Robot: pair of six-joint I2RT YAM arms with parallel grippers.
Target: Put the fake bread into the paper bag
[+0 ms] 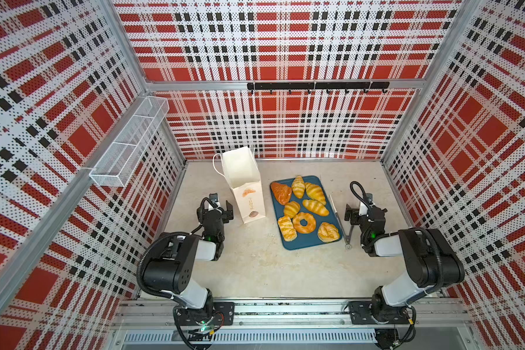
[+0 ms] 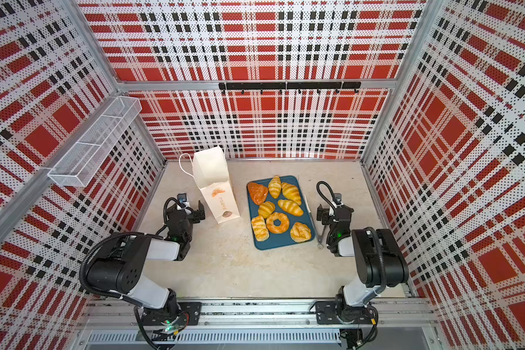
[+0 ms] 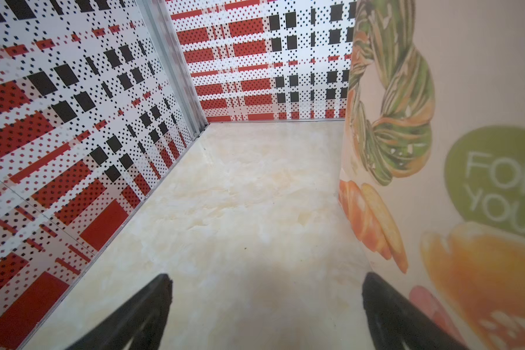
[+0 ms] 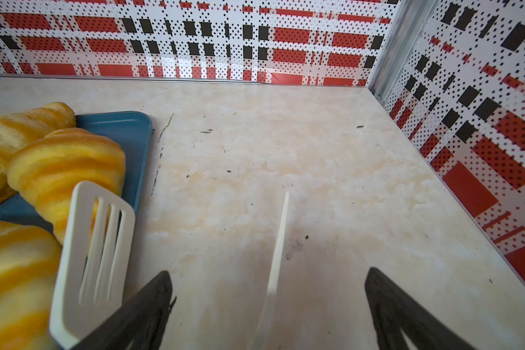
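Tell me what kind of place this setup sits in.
Likely a robot test cell staged as a bakery counter: plaid-printed panels box in the tabletop, two robot arms are mounted on a front rail, and glossy fake bread lies on a blue tray beside a paper bag.

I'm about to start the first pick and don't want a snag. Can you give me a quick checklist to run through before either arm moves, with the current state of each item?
1. Paper bag upright, mouth open: ok.
2. Left gripper open and empty, beside the bag: ok.
3. Right gripper open and empty: ok.
4. Fake bread all on the tray, uncovered from above: ok.
5. Right gripper's way to the tray free: not ok; the tongs lie between them, one tip at the tray's edge.
6. Bag's bottom empty: cannot tell.
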